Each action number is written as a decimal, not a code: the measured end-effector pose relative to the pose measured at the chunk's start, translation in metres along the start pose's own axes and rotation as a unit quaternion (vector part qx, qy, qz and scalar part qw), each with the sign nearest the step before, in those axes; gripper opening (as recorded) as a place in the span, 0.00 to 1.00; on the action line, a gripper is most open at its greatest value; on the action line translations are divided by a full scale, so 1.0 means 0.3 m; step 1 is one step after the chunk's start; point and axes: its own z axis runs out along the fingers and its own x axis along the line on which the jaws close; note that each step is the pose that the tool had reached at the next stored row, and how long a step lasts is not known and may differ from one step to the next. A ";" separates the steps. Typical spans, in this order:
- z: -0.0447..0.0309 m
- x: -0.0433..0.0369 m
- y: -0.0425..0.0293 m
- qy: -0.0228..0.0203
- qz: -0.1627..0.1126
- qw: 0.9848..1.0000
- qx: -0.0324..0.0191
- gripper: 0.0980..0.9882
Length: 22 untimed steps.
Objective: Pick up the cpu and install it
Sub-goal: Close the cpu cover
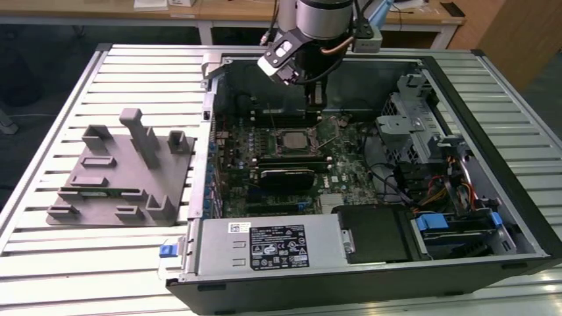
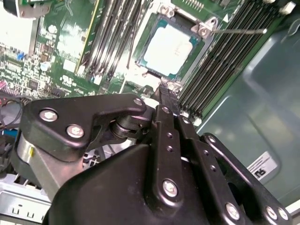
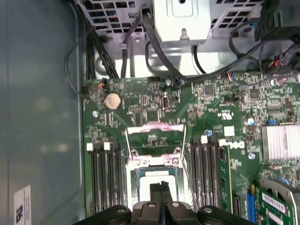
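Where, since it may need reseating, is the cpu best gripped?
By two opposite edges of the cpu, coming straight down from above: it lies flat in the socket, silver top up, with memory slots flanking it, so a sideways approach looks blocked.

A silver slatted aluminium table [image 1: 105,72] spans most of the exterior view, its grooved profiles catching soft, even light. Beyond its far edge stands a light wooden desk [image 1: 237,12] on white legs [image 1: 204,31], with white papers [image 1: 151,4] lying on it. A brown wooden panel [image 1: 518,33] rises at the exterior view's right. Dark floor [image 1: 52,46] shows at the exterior view's left.
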 end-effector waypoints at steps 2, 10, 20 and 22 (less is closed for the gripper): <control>0.000 0.001 0.011 0.000 0.000 1.000 0.000 0.01; 0.003 0.004 0.061 0.000 0.000 1.000 0.000 0.01; 0.005 0.008 0.122 0.000 0.000 1.000 0.000 0.01; 0.006 0.009 0.135 0.000 0.000 1.000 0.000 0.01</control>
